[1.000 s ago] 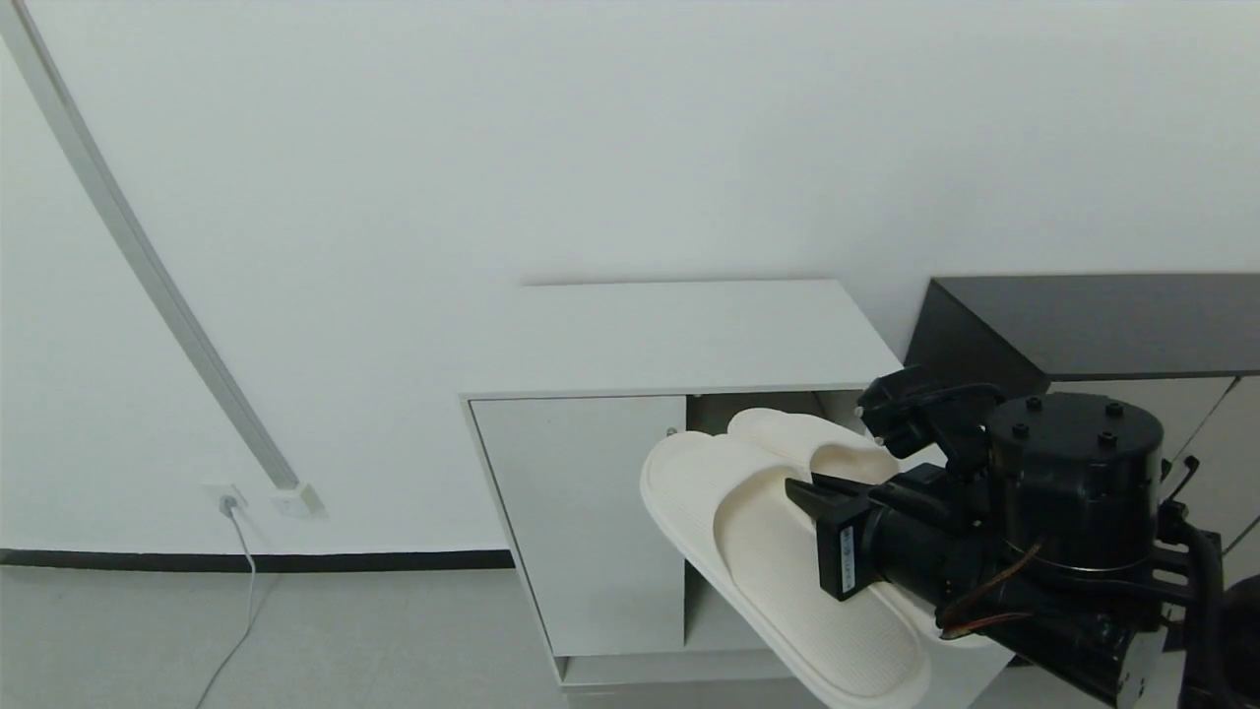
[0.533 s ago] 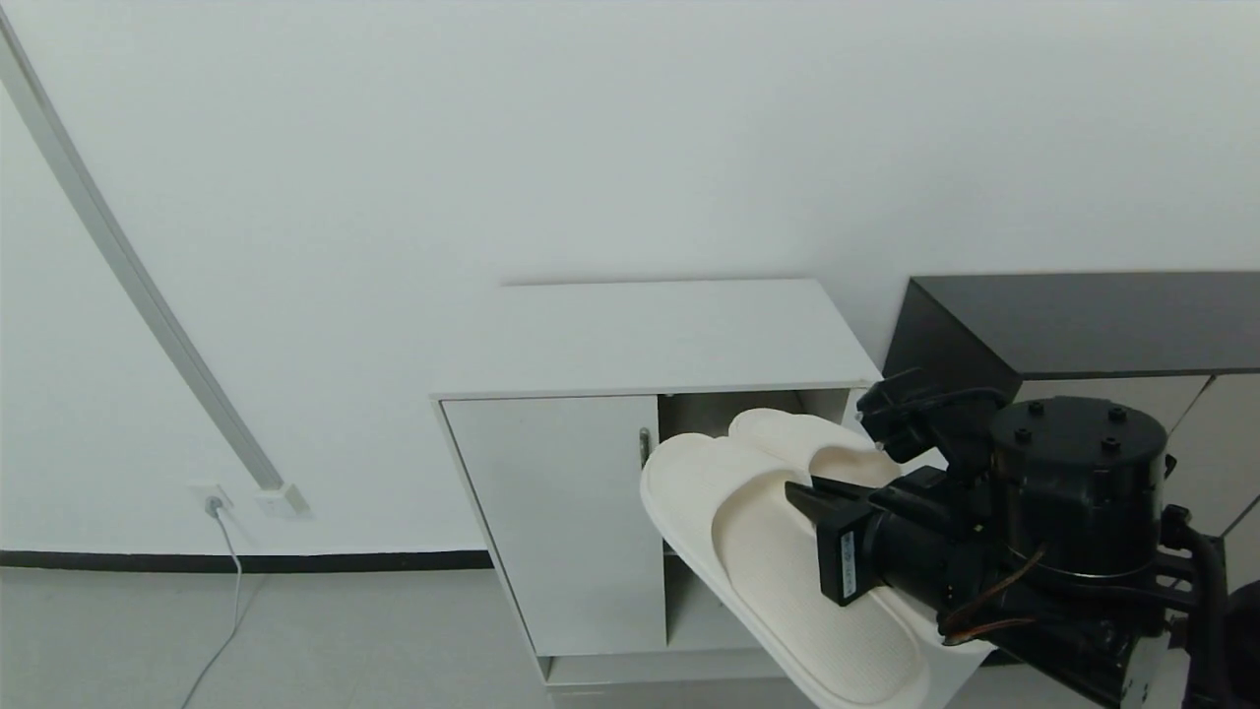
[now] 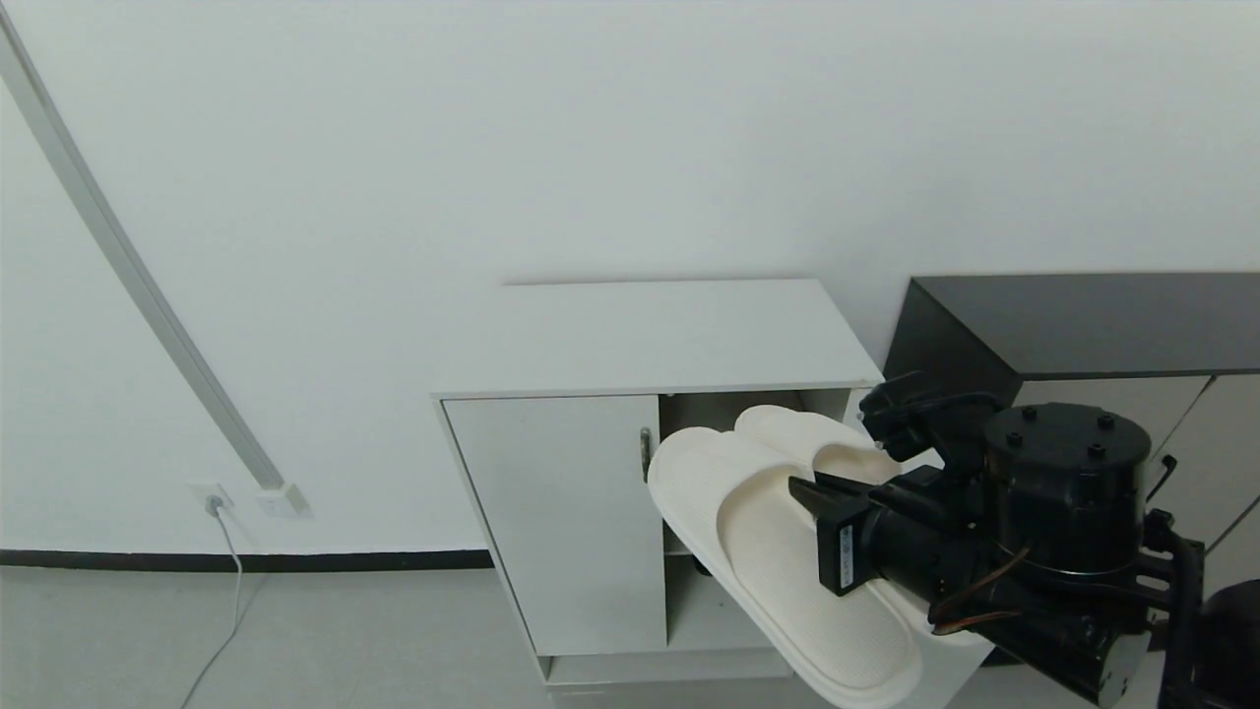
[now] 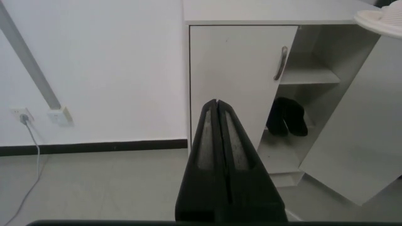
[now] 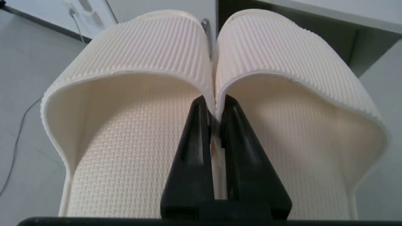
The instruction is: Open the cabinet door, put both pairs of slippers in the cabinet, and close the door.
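- The white cabinet stands against the wall. Its left door is closed, with a slim metal handle at that door's inner edge.
- The cabinet's right door is swung wide open, so the right compartment is exposed.
- Inside that compartment a shelf crosses the upper part. The left wrist view shows nothing lying on it.
- Below the shelf, on the cabinet floor towards the back, sits a dark pair of slippers.
- The right gripper is clenched on the cream slippers. Its two fingers pinch the touching inner edges of the pair, which sit side by side.
- The cream pair hangs in the air in front of the open right compartment. The toes point towards the cabinet's top front edge, and the heels are lower, near the arm.
- The left gripper has its fingers pressed together on nothing. It is held low, well apart from the cabinet, and faces the closed left door.
- A dark cabinet stands just beside the white one on its right side.
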Robot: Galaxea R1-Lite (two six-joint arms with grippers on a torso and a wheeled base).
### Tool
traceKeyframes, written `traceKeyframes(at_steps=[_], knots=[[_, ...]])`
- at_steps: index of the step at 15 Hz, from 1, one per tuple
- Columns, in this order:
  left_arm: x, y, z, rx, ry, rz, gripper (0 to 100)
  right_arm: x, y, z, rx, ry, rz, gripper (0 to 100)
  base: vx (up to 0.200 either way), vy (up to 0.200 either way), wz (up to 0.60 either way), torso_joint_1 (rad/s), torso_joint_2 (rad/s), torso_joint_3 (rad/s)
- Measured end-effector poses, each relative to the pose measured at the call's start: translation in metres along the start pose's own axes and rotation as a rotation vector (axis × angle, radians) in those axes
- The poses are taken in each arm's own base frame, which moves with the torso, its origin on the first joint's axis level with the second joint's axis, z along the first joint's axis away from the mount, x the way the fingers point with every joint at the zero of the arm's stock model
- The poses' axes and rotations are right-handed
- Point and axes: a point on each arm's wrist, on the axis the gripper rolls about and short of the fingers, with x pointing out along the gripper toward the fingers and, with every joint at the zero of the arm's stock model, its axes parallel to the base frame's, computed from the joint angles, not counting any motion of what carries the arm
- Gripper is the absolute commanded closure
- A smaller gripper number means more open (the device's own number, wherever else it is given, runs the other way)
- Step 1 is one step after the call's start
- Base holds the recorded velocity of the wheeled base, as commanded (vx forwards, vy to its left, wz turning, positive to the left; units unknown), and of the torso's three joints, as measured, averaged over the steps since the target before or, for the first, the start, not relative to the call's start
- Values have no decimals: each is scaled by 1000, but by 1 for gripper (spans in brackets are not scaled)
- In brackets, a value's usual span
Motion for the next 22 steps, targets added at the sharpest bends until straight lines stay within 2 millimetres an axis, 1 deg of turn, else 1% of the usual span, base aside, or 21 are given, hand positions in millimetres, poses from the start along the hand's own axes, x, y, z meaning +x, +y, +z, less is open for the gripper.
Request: traceKeyframes(at_steps=[8, 12, 22], knots=[[0, 0, 0, 0, -1, 0, 100, 2, -1, -5, -19, 14, -4, 100, 0, 0, 0, -19, 41, 22], [0, 0, 0, 0, 1, 0, 100, 2, -1, -7, -29, 22, -5, 100, 0, 0, 0, -182, 415, 229], [0, 0, 0, 6, 0, 0, 100, 3, 0, -8, -34, 25, -4, 100, 0, 0, 0, -219, 538, 317]])
